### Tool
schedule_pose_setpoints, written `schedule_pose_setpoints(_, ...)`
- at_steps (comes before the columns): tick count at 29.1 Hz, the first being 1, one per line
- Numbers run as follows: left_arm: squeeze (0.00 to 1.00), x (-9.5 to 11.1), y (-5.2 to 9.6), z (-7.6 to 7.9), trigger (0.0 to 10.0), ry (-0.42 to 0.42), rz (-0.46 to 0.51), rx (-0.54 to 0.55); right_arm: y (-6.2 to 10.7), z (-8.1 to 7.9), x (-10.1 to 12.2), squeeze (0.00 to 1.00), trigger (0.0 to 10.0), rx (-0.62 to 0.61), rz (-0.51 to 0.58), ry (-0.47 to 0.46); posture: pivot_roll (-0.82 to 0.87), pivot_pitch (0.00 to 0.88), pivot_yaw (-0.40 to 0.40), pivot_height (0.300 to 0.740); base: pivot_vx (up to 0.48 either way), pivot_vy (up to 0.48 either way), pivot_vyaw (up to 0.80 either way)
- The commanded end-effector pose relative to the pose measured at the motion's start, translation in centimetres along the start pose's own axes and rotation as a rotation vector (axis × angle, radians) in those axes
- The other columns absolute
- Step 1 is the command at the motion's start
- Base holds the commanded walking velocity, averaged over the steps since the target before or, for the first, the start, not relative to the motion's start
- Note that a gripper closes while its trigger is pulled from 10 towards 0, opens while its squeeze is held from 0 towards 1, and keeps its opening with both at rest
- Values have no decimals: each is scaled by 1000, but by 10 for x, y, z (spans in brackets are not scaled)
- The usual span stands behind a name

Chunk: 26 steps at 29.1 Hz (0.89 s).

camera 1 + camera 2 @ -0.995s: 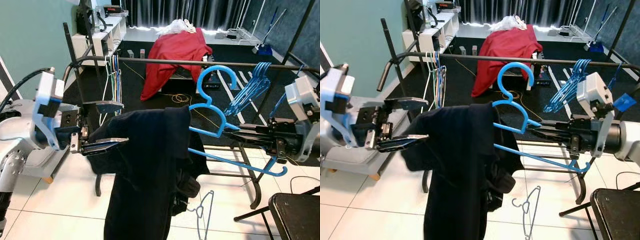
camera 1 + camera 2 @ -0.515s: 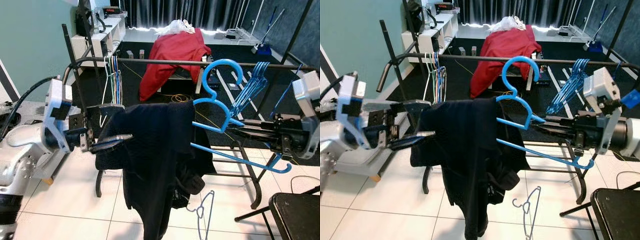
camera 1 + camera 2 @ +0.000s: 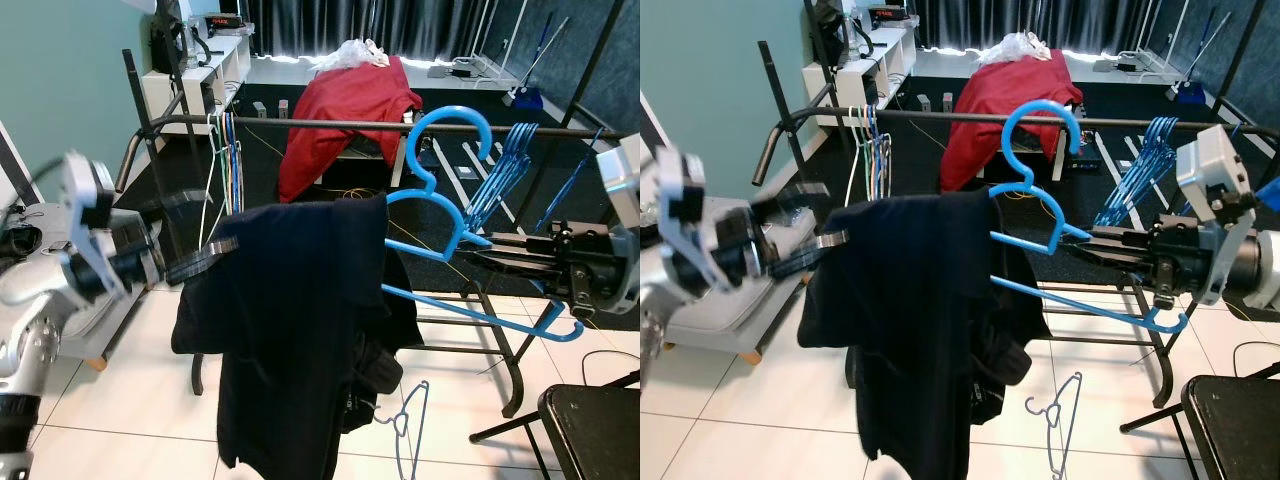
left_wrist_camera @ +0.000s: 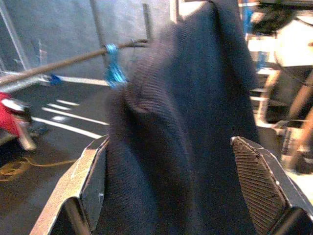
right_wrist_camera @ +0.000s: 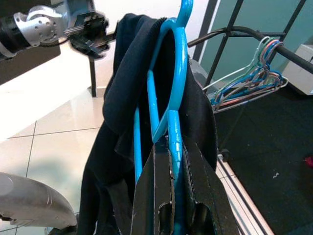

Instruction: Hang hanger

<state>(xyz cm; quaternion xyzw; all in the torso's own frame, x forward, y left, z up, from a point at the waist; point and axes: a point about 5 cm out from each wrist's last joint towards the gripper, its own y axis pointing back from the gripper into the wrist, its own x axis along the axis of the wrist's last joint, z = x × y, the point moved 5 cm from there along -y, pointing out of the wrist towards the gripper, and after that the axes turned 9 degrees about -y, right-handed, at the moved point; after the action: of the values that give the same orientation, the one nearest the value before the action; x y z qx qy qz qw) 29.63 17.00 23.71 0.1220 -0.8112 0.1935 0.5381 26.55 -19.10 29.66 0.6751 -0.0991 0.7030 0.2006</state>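
Observation:
A blue plastic hanger (image 3: 432, 180) carries a dark garment (image 3: 290, 300) over its left arm; its right arm is bare. My right gripper (image 3: 480, 258) is shut on the hanger's right arm; the right wrist view shows the blue bar (image 5: 173, 73) clamped between the black fingers. The hook sits level with the black clothes rail (image 3: 330, 124), in front of it and not hooked on. My left gripper (image 3: 215, 225) is blurred at the garment's left shoulder. In the left wrist view its fingers (image 4: 90, 186) stand open with the dark cloth (image 4: 186, 122) between them, unpinched.
Blue hangers (image 3: 505, 170) hang on the rail at the right, several coloured ones (image 3: 228, 150) at its left end. A red cloth (image 3: 345, 110) lies behind. A wire hanger (image 3: 405, 440) lies on the tiles beside a black chair (image 3: 590, 430). A low rack frame (image 3: 490, 340) stands under the hanger.
My left arm has drawn back to the left and its fingers are still open around the garment's shoulder. The garment swung and hangs straighter. The right gripper lifted the hanger slightly.

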Motion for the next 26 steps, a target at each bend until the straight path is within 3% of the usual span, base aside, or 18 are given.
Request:
schedule_pose_setpoints(1, 0, 5, -1, 7, 10000, 7, 4, -55, 0, -3, 10, 0, 0, 9, 33, 38, -108, 1, 2, 740, 0, 0, 0)
schedule_pose_setpoints(9, 0, 4, -14, 14, 10000, 36, 40, -57, -2, -3, 11, 0, 0, 12, 43, 38, -110, 1, 3, 740, 0, 0, 0)
schedule_pose_setpoints(15, 0, -3, -34, 21, 10000, 42, 59, -33, -2, -3, 15, 0, 0, 13, 59, 43, -110, 1, 3, 740, 0, 0, 0)
schedule_pose_setpoints(16, 0, -5, -40, 25, 4784, 49, 66, -33, -2, -4, 15, 0, 0, 13, 62, 45, -110, 1, 3, 740, 0, 0, 0)
schedule_pose_setpoints(17, 0, -5, -40, 25, 4784, 49, 66, -33, -2, -4, 15, 0, 0, 13, 62, 45, -110, 1, 3, 740, 0, 0, 0)
schedule_pose_setpoints(18, 0, -7, -43, 27, 1569, 56, 72, -32, -2, -3, 16, 0, 0, 12, 64, 45, -113, 0, 2, 740, 0, 0, 0)
schedule_pose_setpoints(21, 0, -7, -43, 27, 1569, 56, 72, -32, -2, -3, 16, 0, 0, 12, 64, 45, -113, 0, 2, 740, 0, 0, 0)
schedule_pose_setpoints(22, 0, -8, -44, 30, 0, 57, 67, -45, -2, -3, 17, 0, 0, 11, 66, 47, -115, 0, 4, 740, 0, 0, 0)
schedule_pose_setpoints(26, 0, -16, -37, 31, 0, 20, -9, -74, -1, -1, 20, 0, 0, 4, 74, 54, -115, 0, 4, 740, 0, 0, 0)
